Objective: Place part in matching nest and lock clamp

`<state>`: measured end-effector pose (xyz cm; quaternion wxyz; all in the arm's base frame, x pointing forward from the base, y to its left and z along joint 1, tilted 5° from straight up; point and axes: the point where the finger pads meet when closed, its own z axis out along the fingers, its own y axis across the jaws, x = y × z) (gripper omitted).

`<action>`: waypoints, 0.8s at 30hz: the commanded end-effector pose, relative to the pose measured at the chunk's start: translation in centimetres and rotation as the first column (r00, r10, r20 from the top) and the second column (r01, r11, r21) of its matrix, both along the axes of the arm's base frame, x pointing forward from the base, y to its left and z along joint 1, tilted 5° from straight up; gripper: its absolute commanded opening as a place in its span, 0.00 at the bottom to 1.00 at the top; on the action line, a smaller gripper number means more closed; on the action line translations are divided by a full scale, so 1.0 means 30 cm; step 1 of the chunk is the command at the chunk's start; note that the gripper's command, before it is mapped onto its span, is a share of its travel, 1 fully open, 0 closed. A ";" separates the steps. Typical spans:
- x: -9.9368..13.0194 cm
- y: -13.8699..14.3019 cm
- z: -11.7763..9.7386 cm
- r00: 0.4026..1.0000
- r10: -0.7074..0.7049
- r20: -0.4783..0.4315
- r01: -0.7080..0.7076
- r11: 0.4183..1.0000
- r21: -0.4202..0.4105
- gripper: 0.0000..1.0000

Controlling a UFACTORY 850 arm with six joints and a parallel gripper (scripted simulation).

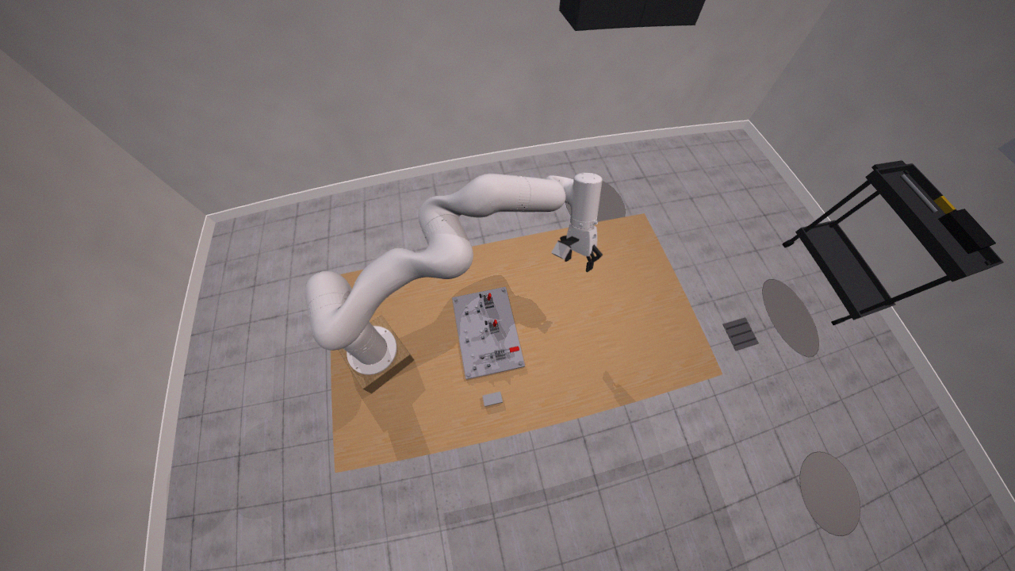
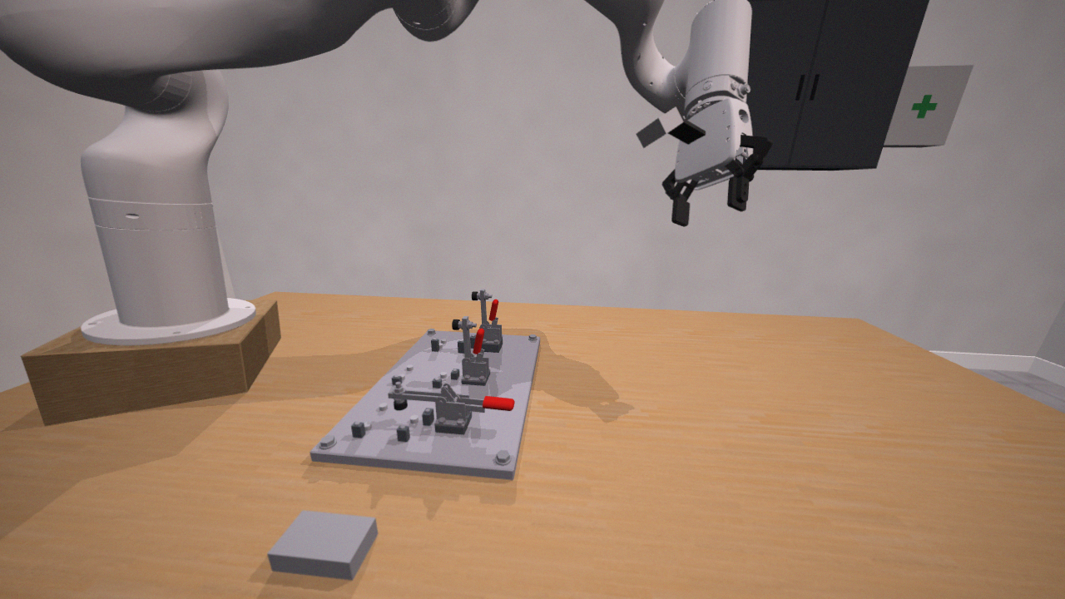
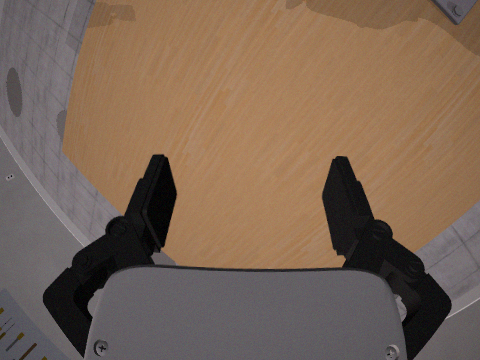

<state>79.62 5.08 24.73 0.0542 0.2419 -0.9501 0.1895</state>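
The part [image 2: 323, 544], a flat grey rectangular block, lies flat on the table, well apart from the gripper [image 2: 707, 200] and far below it, beyond the fixture from it. The fixture [image 2: 513, 406], a grey plate bolted at its corners, also lies far below the gripper, between it and the part. It carries three red-handled clamps in a row. The two nearer the gripper [image 2: 491, 328] [image 2: 475, 356] stand with handles upright; the farthest [image 2: 454, 408] has its handle lying level, bar over its nest.
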 end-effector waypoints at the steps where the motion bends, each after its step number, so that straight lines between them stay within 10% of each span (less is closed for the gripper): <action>1: 0.002 0.000 0.005 1.000 0.000 0.003 0.000 1.000 0.000 1.00; 24: -0.005 0.006 0.003 0.999 0.035 -0.010 -0.035 0.999 0.009 1.00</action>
